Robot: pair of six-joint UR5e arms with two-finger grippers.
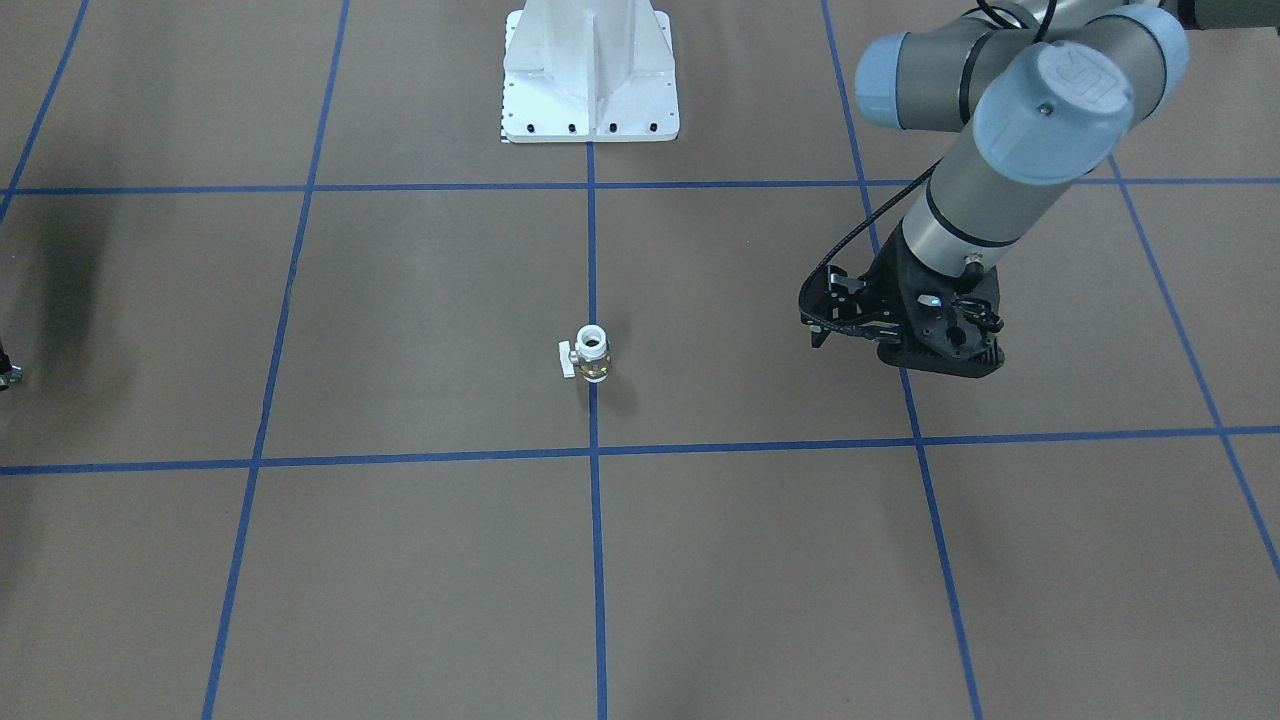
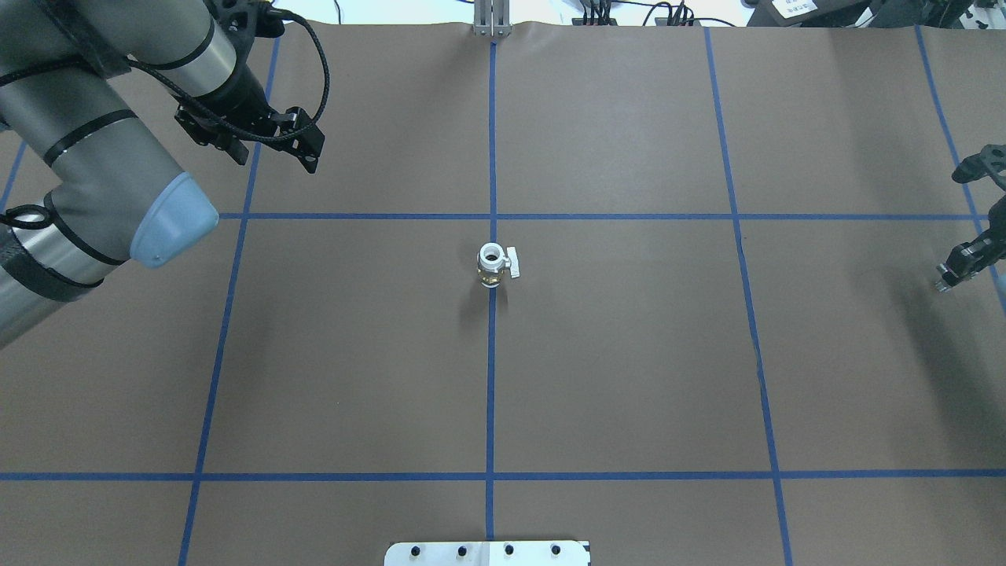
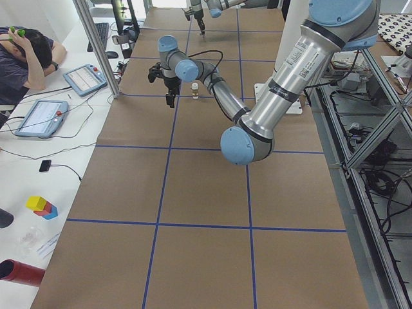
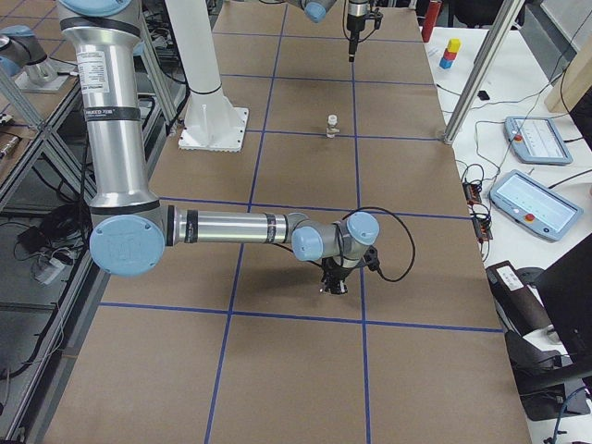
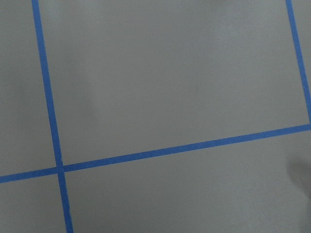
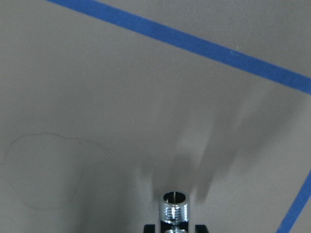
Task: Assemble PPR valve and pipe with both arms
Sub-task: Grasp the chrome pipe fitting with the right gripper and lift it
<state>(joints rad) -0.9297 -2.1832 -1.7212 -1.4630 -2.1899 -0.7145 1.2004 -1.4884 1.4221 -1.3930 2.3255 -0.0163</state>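
We find the white-and-brass PPR valve (image 2: 493, 266) upright, mouth up, mid brown table (image 2: 629, 354). Right gripper (image 2: 949, 277), clamped on the short silvery threaded pipe (image 6: 173, 208), sits well apart sideways. Left gripper (image 2: 275, 149) is nearer; it is open.

A white bolted pedestal (image 1: 590, 75) stands on the brown bench (image 1: 420, 320); a blue tape line (image 1: 596, 560) runs out from it, and two tablets (image 3: 40, 117) lie opposite it, off the bench.
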